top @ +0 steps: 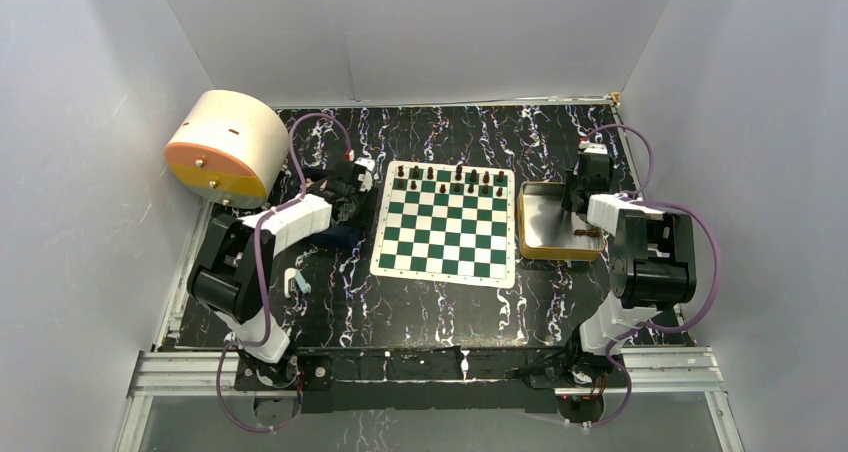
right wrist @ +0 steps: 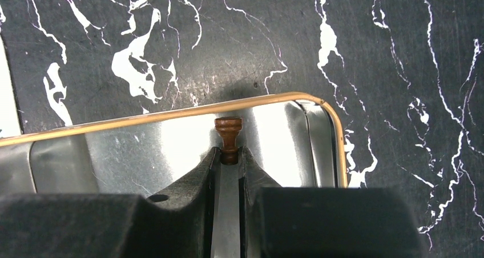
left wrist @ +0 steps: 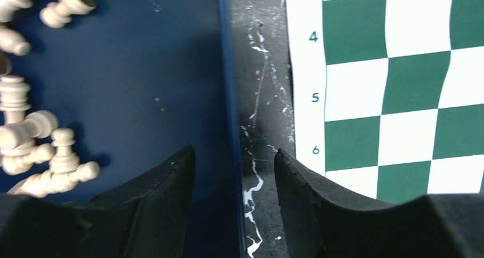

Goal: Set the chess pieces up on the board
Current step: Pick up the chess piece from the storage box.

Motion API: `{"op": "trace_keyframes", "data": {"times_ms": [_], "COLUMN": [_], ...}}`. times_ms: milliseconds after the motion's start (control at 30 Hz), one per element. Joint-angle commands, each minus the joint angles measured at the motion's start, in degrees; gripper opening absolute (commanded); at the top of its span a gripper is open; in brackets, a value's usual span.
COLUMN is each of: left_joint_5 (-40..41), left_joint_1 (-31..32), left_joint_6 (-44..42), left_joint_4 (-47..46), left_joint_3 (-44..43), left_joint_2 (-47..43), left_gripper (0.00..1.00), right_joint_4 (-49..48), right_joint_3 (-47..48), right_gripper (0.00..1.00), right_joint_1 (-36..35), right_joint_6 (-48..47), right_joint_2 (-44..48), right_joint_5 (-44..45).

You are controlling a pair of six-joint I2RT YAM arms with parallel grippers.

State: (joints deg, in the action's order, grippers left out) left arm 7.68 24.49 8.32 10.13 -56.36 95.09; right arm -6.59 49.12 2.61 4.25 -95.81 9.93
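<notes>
Gold tin tray (top: 545, 222) right side of black marbled table (top: 440, 312). Navy tray (left wrist: 142, 69) left side. Cream drum (top: 225, 132) (orange face, tilted) at far-left corner near the wall.

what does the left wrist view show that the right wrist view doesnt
Only left wrist: cream chess pieces lying on a dark blue tray, the green and white checked board mat with printed numbers 4 to 6, and the open left claw above the tray's edge. Only right wrist: the right claw shut on a dark brown chess piece over a gold-rimmed tin tray. Both: the black white-veined marble tabletop.
</notes>
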Motion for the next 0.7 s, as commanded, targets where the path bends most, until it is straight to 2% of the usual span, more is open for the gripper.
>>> {"op": "trace_keyframes", "data": {"times_ms": [0, 267, 667], "left_joint_5": [-5.64, -7.68, -11.92], "left_joint_1": [-0.23, -0.23, -0.14], "left_joint_6": [-1.11, -0.23, 1.88], "left_joint_4": [-1.21, -1.64, -2.53], "left_joint_3": [-3.27, -5.08, -5.45], "left_joint_2": [1.56, 2.97, 4.05], "left_gripper": [0.48, 0.40, 0.38], "right_joint_4": [1.38, 8.78, 13.27], "right_joint_3": [1.85, 3.81, 6.49], "right_gripper": [0.16, 0.15, 0.15], "right_joint_1": [0.29, 0.29, 0.12], "right_joint_6": [1.38, 4.87, 8.34], "right_joint_2": [2.98, 4.56, 9.47], "right_joint_5": [-0.29, 0.74, -5.53]}}
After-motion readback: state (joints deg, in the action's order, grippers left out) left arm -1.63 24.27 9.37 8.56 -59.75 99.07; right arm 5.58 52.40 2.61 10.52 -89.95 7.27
